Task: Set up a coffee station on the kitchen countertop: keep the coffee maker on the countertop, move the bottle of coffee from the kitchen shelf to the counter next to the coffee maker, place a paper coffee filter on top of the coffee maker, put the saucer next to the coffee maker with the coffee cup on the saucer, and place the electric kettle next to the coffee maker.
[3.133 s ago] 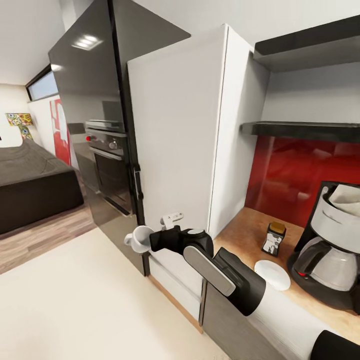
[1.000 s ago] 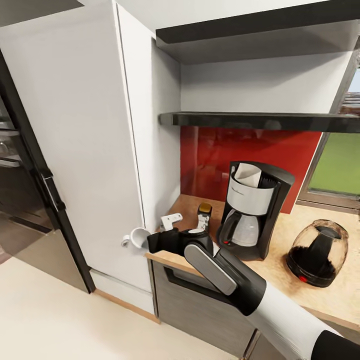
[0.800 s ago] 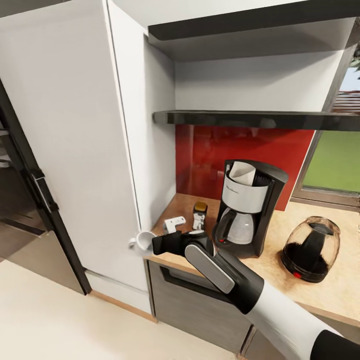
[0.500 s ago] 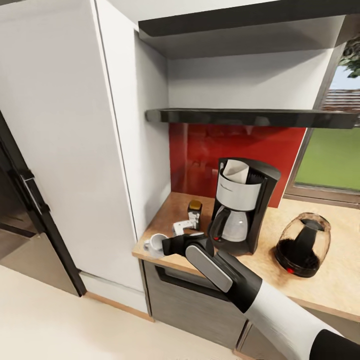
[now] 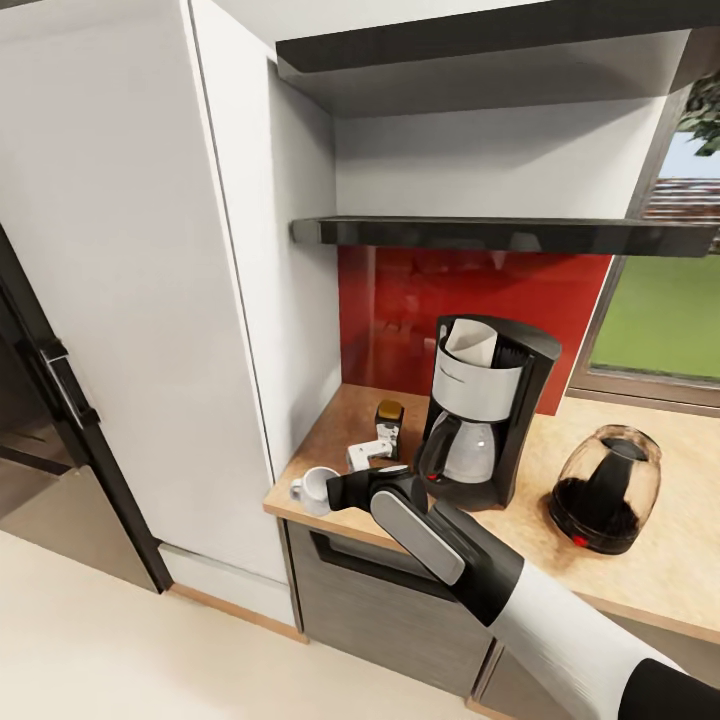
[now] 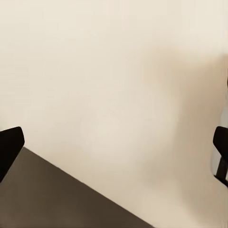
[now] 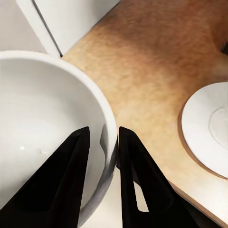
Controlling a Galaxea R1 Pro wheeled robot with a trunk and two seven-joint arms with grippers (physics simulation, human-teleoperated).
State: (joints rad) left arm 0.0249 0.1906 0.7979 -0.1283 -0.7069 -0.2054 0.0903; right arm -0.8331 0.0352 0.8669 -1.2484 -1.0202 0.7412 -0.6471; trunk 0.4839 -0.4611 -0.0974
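The right claw was pinched on the rim of the cup, one finger inside the bowl and one outside. In the head view the cup hung at the tabletop's front left corner, mouth tipped sideways, off the end of the right arm. The saucer lay flat on the wood just beside the cup, on the side toward the coffee maker; in the head view the arm largely hid it. So the coming move, as I judge it, turns on carrying the cup inward over the wood toward the saucer and righting it there. Behind the wrist stood the bottle, with the kettle beyond the coffee maker. The left claw's dark fingertips stood wide apart, empty, over pale floor.
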